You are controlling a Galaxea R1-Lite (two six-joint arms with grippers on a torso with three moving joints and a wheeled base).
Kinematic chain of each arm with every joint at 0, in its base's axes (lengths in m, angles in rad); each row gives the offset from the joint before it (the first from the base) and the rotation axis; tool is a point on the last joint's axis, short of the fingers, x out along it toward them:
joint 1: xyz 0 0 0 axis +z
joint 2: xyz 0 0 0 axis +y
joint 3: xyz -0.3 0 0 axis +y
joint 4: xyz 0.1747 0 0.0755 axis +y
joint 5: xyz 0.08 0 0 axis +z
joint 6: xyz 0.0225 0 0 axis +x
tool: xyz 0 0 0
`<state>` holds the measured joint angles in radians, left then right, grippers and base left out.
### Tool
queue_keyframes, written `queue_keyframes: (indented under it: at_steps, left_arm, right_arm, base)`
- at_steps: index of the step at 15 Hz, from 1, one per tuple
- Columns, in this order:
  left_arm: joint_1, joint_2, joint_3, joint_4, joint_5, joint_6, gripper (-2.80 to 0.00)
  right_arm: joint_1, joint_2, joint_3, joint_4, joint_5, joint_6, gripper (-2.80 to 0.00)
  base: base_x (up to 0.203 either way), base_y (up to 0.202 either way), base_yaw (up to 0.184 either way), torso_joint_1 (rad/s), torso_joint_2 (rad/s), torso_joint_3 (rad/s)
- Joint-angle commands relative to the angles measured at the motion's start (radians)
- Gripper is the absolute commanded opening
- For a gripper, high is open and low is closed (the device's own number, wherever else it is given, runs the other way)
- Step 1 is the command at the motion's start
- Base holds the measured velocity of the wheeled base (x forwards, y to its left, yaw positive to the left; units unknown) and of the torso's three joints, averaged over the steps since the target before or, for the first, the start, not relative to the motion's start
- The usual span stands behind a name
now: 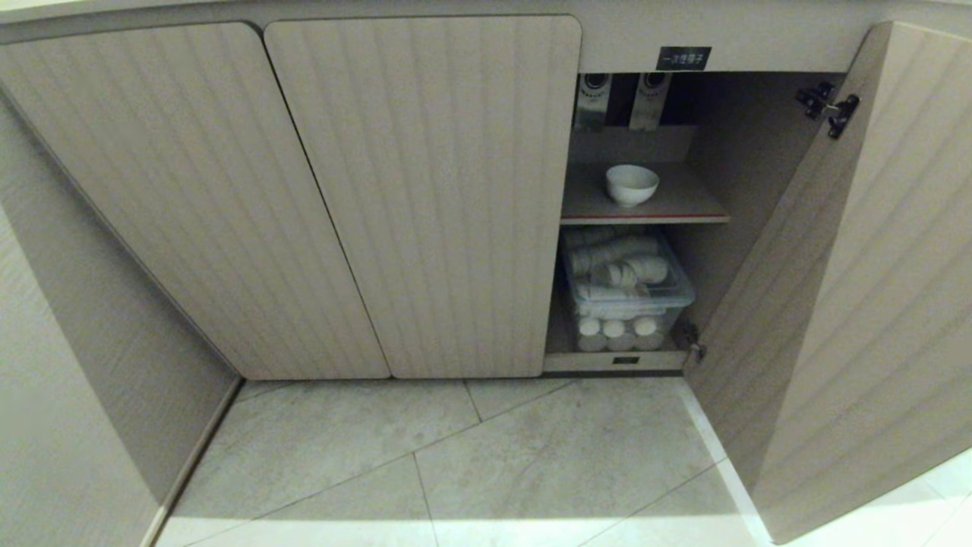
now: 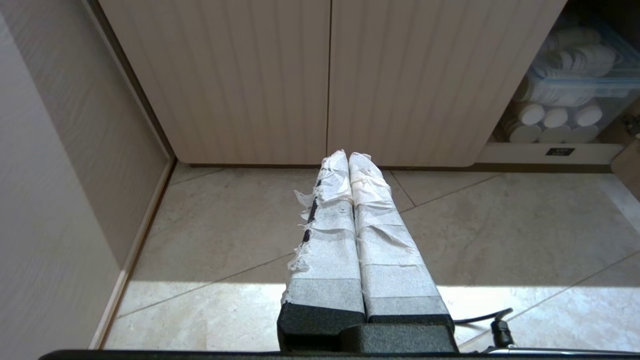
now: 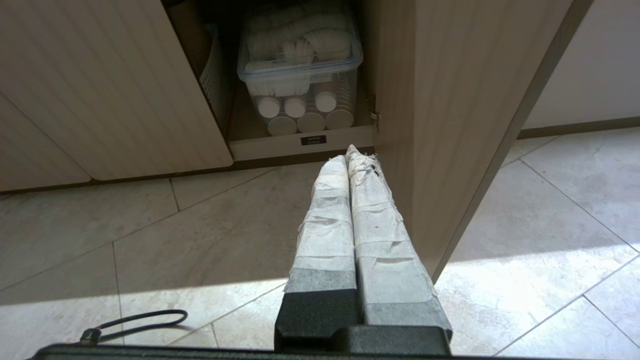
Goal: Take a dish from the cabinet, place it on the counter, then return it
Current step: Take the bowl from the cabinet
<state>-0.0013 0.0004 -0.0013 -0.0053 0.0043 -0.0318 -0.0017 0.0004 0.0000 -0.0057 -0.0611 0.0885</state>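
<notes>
The dish sits upright on the cabinet shelf, above the plastic bin. Left tool and right tool are fully closed and empty. Risks: clipping the open door beside the shelf; a closed tool toppling the dish.

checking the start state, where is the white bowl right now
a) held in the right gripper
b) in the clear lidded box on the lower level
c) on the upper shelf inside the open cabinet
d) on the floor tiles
c: the white bowl sits upright on the red-edged upper shelf of the open cabinet, above the clear lidded box of cups.
</notes>
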Motion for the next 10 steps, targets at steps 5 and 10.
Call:
queue_keyframes:
  at_steps: [5,10]
  left_arm:
    - [0.001,0.000,0.000,0.001,0.000,0.000,-2.80]
    - [0.000,0.000,0.000,-0.001,0.000,0.000,-2.80]
  right_arm:
    - [0.000,0.000,0.000,0.000,0.000,0.000,-2.80]
    - [0.000,0.000,0.000,0.000,0.000,0.000,-2.80]
  base:
    - [0.000,0.000,0.000,0.000,0.00,0.000]
    - [0.000,0.000,0.000,0.000,0.00,0.000]
